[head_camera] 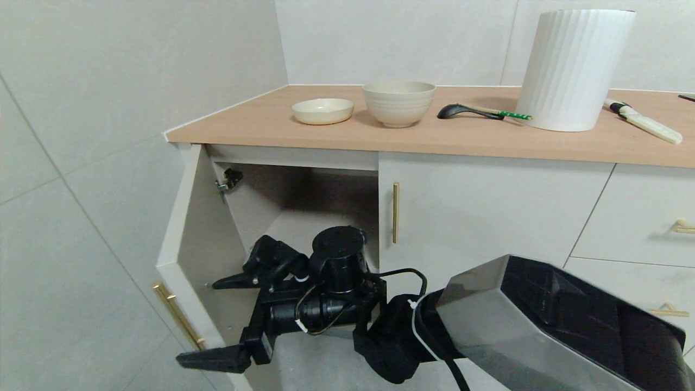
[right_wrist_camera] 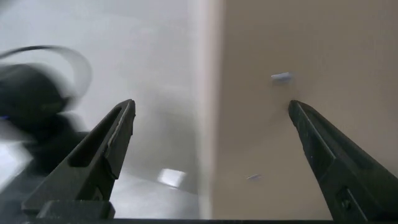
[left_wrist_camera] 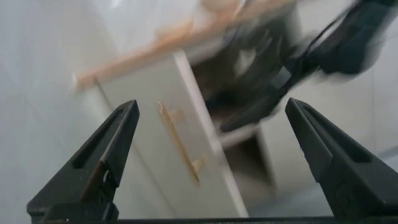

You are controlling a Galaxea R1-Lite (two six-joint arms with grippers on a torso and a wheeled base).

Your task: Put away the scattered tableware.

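Right pincer (head_camera: 196, 321), jaws spread wide and empty, straddling the edge of the open cabinet door (head_camera: 187, 233); left pincer (left_wrist_camera: 211, 162) likewise wide and empty, facing that door. Shallow dish (head_camera: 322, 110), bowl (head_camera: 399, 102) and black spoon (head_camera: 469, 112) lie apart on the worktop (head_camera: 244, 127) above. Dish and bowl appear rigid, glazed, slippery and breakable: best pinched across the rim. Spoon likely light: grip mid-handle.
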